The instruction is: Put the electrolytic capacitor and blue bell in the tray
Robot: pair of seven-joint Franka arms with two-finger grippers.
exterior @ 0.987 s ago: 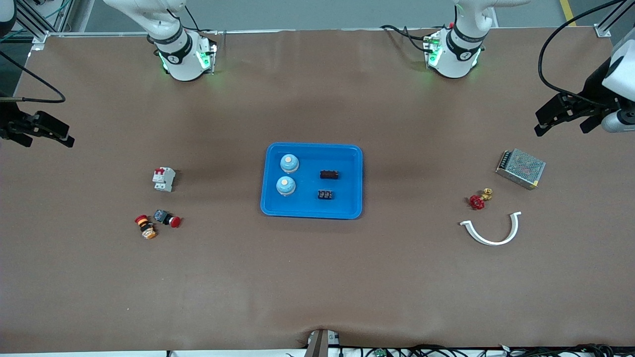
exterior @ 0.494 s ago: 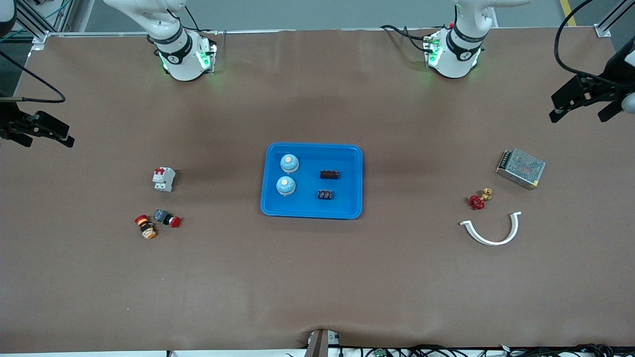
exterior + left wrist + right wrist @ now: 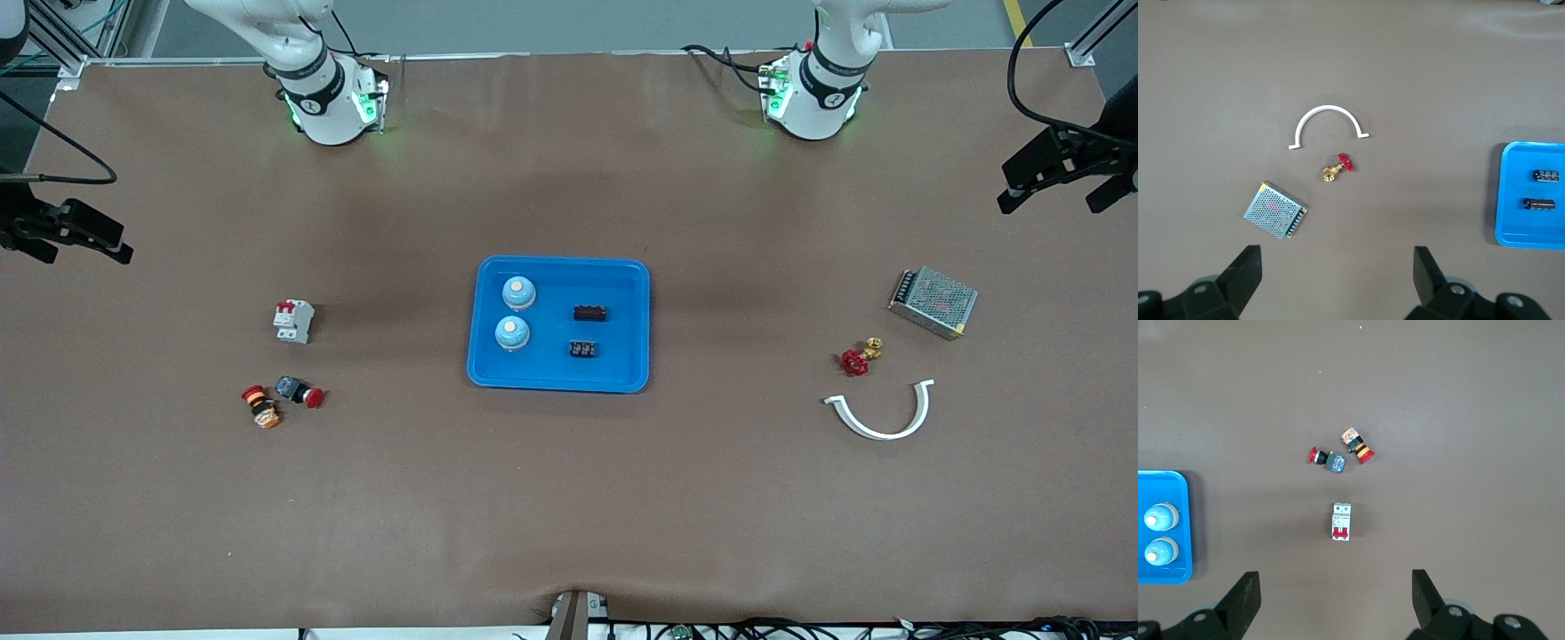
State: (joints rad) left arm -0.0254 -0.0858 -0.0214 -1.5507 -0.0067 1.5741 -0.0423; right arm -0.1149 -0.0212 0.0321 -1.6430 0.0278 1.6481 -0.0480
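Observation:
The bright blue tray (image 3: 622, 366) lies at the table's middle. In it are two blue bells (image 3: 518, 292) (image 3: 511, 332) and two small dark capacitors (image 3: 590, 313) (image 3: 582, 349). My left gripper (image 3: 1051, 201) is open and empty, high over the left arm's end of the table. My right gripper (image 3: 84, 256) is open and empty over the right arm's end. The left wrist view shows its gripper (image 3: 1337, 277), the tray's edge (image 3: 1511, 200) and both capacitors (image 3: 1545, 175). The right wrist view shows its gripper (image 3: 1336, 597), the tray (image 3: 1185, 495) and both bells (image 3: 1161, 517).
A white circuit breaker (image 3: 293, 321) and two red push buttons (image 3: 300, 391) (image 3: 260, 406) lie toward the right arm's end. A metal mesh power supply (image 3: 933, 302), a red-handled brass valve (image 3: 858, 357) and a white curved clip (image 3: 880, 413) lie toward the left arm's end.
My left gripper has drawn back, open, toward the left arm's end of the table and away from the power supply. The right arm and the objects have not moved.

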